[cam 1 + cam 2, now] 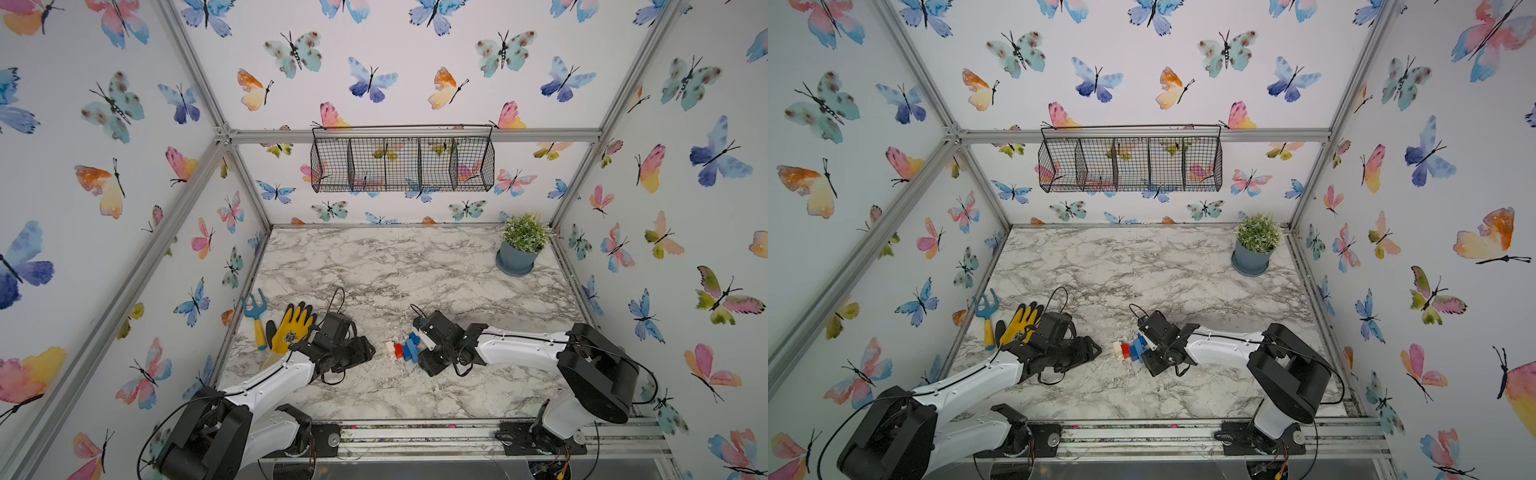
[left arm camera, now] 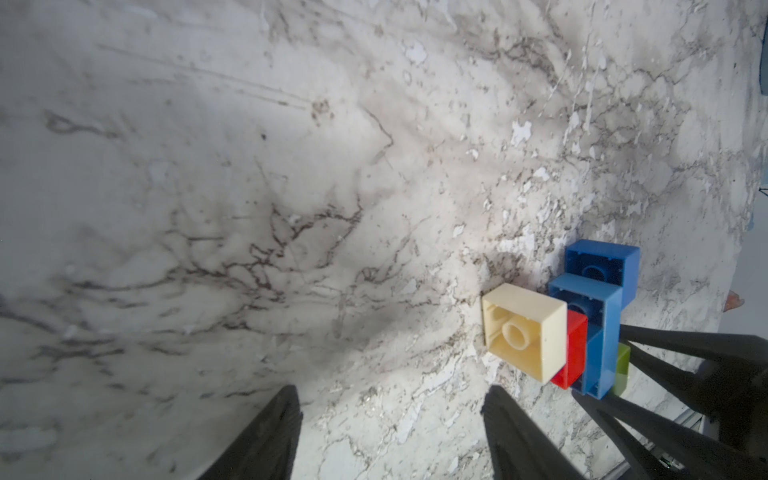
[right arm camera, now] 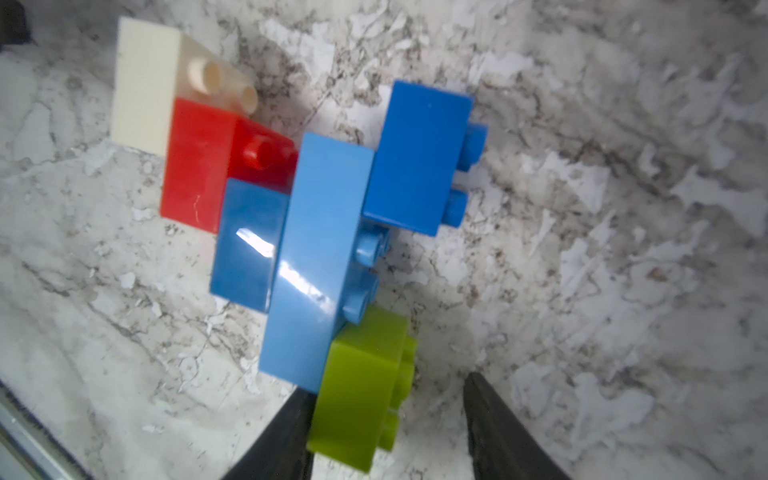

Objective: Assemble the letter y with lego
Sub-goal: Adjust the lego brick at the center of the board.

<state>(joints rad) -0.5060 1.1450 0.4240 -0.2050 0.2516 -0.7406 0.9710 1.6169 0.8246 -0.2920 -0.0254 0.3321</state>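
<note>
The marble table [image 1: 415, 266] is boxed in by butterfly-papered walls and a metal rail along the near edge; the whole far half of it lies bare, save for a potted plant [image 1: 521, 243] in the far right corner. A yellow glove [image 1: 291, 328] and a blue-and-yellow garden fork [image 1: 257, 316] sit by the left edge. On the back wall hangs a wire basket [image 1: 402, 164] with five compartments — I see nothing in any of them.

The lego letter y [image 3: 316, 232] lies on its side near the middle front of the table, cream and red stem pointing toward the left arm, long blue bar across, a dark blue and a lime green brick at the arms. The right gripper [image 3: 386, 428] has its jaws astride the green brick [image 3: 361, 386]: one finger touches it, the other stands off with a gap, so it is parted rather than clamped. The left gripper [image 2: 390, 432] rests just beside the cream end, jaws apart — nothing between them.
</note>
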